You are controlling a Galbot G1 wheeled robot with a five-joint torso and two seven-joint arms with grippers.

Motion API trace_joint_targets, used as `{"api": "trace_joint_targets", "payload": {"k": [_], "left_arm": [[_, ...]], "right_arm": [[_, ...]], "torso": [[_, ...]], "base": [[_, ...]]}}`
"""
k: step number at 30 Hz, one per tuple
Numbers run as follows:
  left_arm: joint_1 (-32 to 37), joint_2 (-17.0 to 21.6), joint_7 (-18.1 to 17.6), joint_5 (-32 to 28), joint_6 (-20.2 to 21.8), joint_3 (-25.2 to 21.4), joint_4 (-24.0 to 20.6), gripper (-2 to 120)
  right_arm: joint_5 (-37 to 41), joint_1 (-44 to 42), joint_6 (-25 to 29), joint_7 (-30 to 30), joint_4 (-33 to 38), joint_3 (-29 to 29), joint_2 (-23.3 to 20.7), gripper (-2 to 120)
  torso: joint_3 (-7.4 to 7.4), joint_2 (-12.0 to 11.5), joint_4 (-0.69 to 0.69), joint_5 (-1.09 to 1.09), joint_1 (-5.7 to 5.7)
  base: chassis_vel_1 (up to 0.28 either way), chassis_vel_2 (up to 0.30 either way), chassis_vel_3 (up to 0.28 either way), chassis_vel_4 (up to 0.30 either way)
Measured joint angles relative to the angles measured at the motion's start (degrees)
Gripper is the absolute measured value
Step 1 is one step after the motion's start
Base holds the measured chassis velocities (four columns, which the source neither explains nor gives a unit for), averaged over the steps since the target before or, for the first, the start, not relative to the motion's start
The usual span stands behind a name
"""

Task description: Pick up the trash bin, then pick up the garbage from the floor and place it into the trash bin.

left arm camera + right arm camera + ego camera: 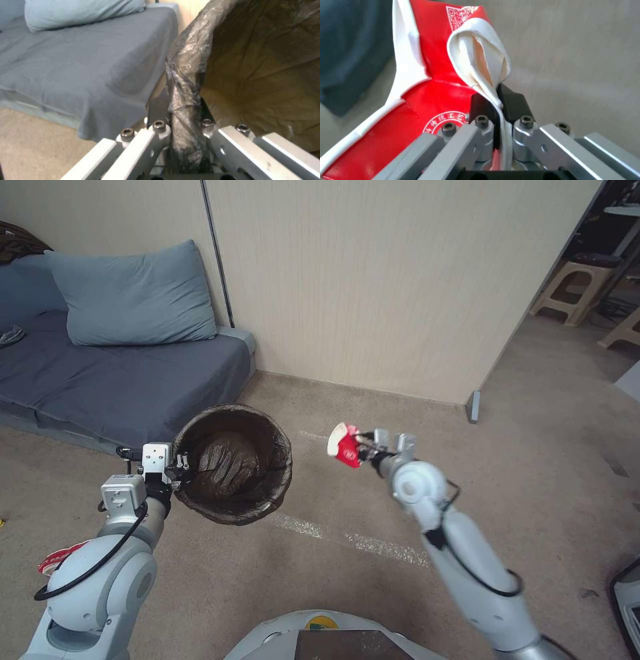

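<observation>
Beside sofa [120, 380], off floor: one trash bin [233, 473], white wall hidden under dark bag, left gripper [179, 468] pinching rim nearest sofa. Away from sofa, just past bin: right gripper [365, 447] pinching one crushed red-and-white cup [343, 445], clear gap between. Carpet [547, 447] open beyond.

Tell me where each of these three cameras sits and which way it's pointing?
Head view: up on the robot's head, looking down at the carpet, sofa and both arms.
Left wrist view: behind the left gripper, facing the trash bin rim it pinches.
Right wrist view: behind the right gripper, facing the crushed cup it holds.
Shared: bin and cup also appear from the head.
</observation>
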Motion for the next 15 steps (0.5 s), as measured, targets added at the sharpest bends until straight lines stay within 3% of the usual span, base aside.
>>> {"api": "trace_joint_targets", "payload": {"k": [1,4,6,8,15], "left_arm": [[0.0,0.0,0.0,0.0,0.0,0.0,0.0,0],[-0.09,-0.4,0.06,0.46,0.0,0.54,0.85,0],[-0.11,-0.47,0.06,0.52,0.0,0.59,1.01,0],[-0.3,-0.57,0.05,0.62,0.0,0.71,1.55,0],[-0.55,-1.13,0.16,1.03,0.0,0.9,2.25,0]], "right_arm": [[0.0,0.0,0.0,0.0,0.0,0.0,0.0,0],[7.11,-0.32,0.04,-0.25,10.94,4.72,-7.27,0],[9.09,-0.27,0.04,-0.32,12.97,5.67,-8.44,0],[17.04,1.0,0.05,-0.34,19.23,8.45,-12.33,0],[25.88,6.08,0.07,-2.94,27.85,8.39,-18.04,0]], "torso": [[0.0,0.0,0.0,0.0,0.0],[-0.01,0.01,-0.03,0.0,0.0],[-0.01,0.01,-0.02,-0.01,0.0],[-0.01,0.01,0.02,-0.01,0.0],[-0.01,0.01,0.0,-0.01,0.0]], "base": [[0.0,0.0,0.0,0.0],[0.0,0.0,0.0,0.0],[0.0,0.0,0.0,0.0],[0.0,0.0,0.0,0.0],[0.0,0.0,0.0,0.0]]}}
